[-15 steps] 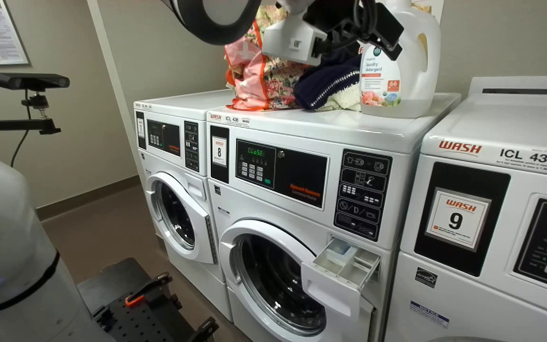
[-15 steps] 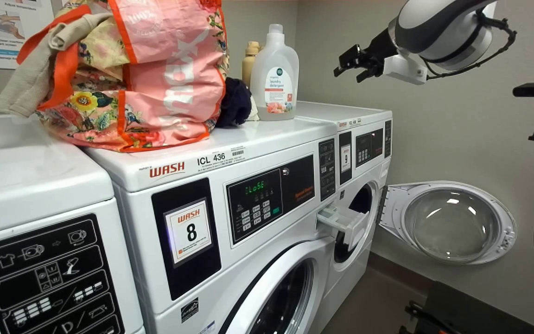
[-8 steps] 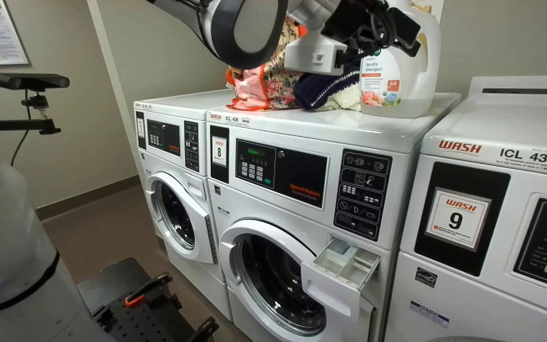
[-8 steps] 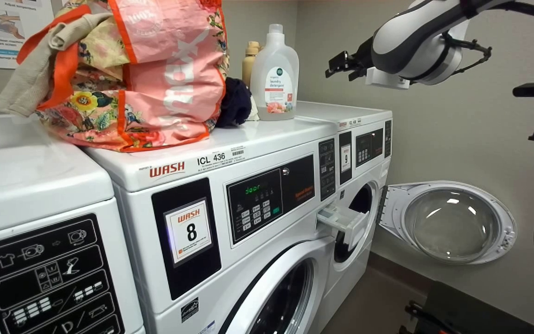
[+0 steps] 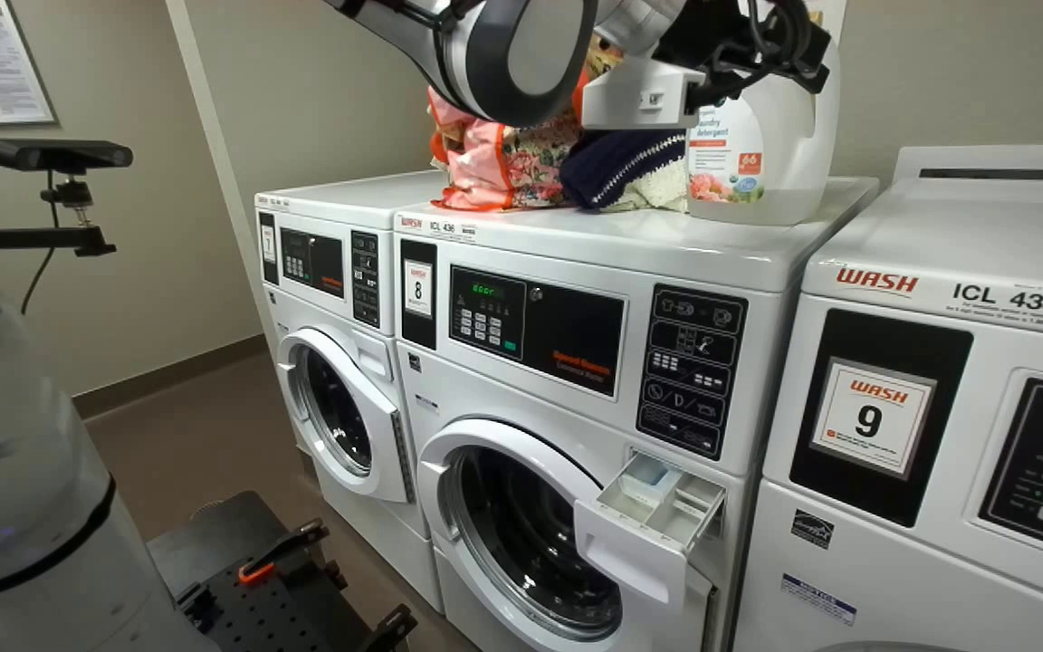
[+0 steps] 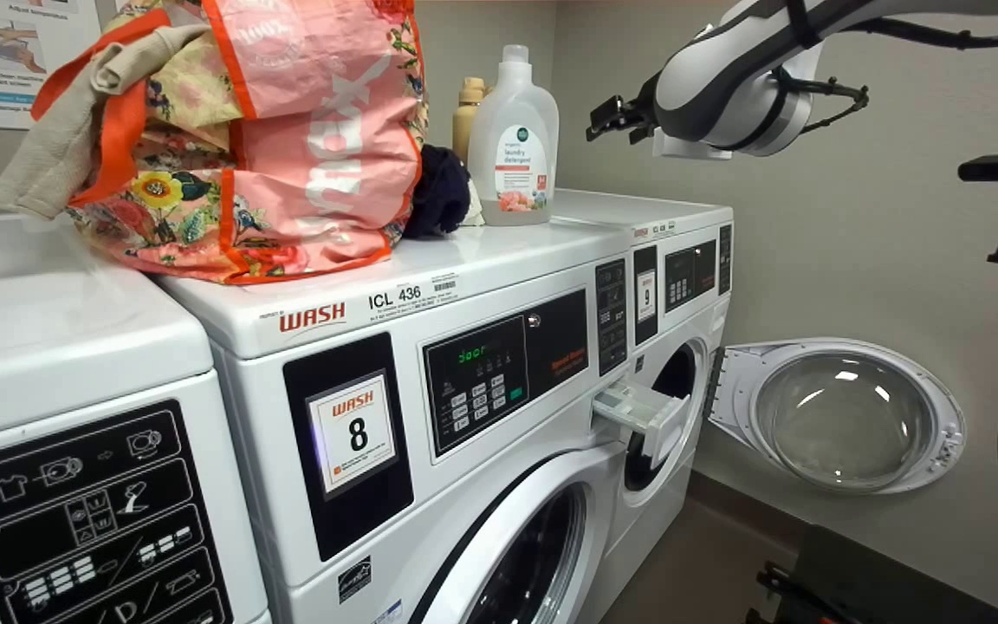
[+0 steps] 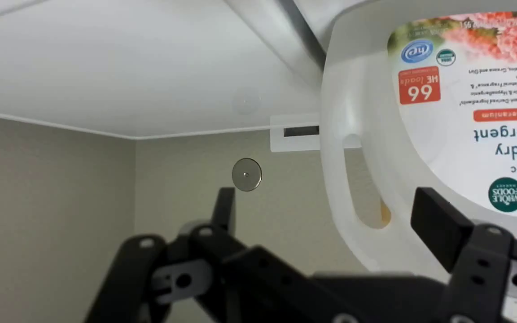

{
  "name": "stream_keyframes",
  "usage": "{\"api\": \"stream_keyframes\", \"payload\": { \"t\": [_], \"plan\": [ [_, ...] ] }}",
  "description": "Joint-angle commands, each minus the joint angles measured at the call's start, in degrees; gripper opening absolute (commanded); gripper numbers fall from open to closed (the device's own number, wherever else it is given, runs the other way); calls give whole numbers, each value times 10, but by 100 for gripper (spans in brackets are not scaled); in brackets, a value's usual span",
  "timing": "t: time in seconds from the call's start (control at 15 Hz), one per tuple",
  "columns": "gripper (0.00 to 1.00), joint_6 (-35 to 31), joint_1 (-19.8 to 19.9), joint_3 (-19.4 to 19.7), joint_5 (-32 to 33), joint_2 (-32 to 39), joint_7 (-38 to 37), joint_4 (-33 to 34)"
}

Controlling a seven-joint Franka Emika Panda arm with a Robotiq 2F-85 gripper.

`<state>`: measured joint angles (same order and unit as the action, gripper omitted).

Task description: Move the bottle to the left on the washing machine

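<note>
The bottle is a large white jug with a moulded handle and an orange-red and floral label. It stands upright on top of the number 8 washing machine (image 6: 508,251) and shows in both exterior views (image 5: 793,172) (image 6: 518,113). In the wrist view the bottle (image 7: 420,157) appears upside down at the right, its handle between the finger lines but farther off. My gripper (image 7: 326,193) is open and empty, fingers wide apart. In an exterior view the gripper (image 6: 617,130) hangs beside the bottle at upper-body height, with a gap between. The arm partly hides the bottle's top (image 5: 789,100).
A pink floral bag (image 6: 317,173) and dark cloth (image 6: 440,195) sit beside the bottle on the same washer. A slim yellow flask (image 6: 467,113) stands behind it. A detergent drawer (image 5: 666,503) is pulled out below. A round washer door (image 6: 845,416) hangs open.
My gripper has moved towards the bottle, rightward in an exterior view and leftward in another, staying open. The bottle has not moved. The washer display changed from "close" to "door".
</note>
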<state>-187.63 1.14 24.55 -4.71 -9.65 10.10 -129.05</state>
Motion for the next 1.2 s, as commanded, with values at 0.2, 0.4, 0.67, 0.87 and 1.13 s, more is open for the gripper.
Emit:
{"api": "stream_keyframes", "payload": {
  "t": [0.2, 0.4, 0.67, 0.87, 1.13],
  "plan": [
    [100, 13, -115, 94, 0, 0, 47, 30],
    [100, 15, -180, 158, -3, -4, 60, 37],
    [100, 15, -259, 249, -3, -5, 72, 54],
    [100, 21, -321, 317, -1, -8, 80, 74],
    [100, 41, -418, 403, 4, -29, 104, 93]
  ]
}}
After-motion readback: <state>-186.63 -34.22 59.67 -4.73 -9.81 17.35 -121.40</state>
